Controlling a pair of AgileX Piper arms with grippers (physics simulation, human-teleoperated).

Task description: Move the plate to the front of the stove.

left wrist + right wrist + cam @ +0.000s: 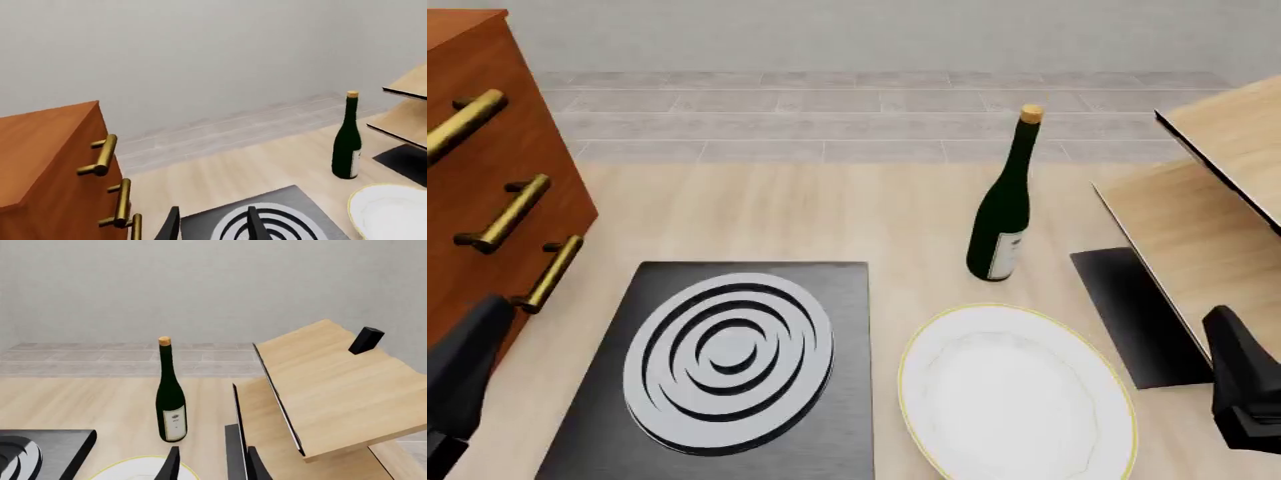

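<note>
Standing by the table: the plate [1016, 395], white with a thin gold rim, lies flat on the light wood tabletop [801, 220], just beside the right edge of the stove [727, 375], apart from it by a narrow strip of wood. A dark green wine bottle [1002, 205] with a cork stands upright just behind the plate; a flat black rectangle [1134, 315] lies to its right, partly under a tilted wooden shelf unit [1214, 210]. A brown drawer cabinet [487, 170] with brass handles sits at far left. Left gripper [212, 225] hangs to the left of the stove's ring burner, two dark fingertips apart with nothing between them: open, empty. Right gripper [212, 465] hovers to the right of the plate, fingertips likewise spread and empty. Neither touches the plate. Judgement: task not yet begun; plate must end on the near side of the stove. Handling estimate: stiff, glazed, probably slippery and brittle, and too shallow to grab from above across its width. Best hold appears to be a pinch over the raised rim, one finger above and one below, on the side nearest the right gripper. Risks: rim slipping out of the pinch, or plate swinging into the bottle during the lift.
</note>
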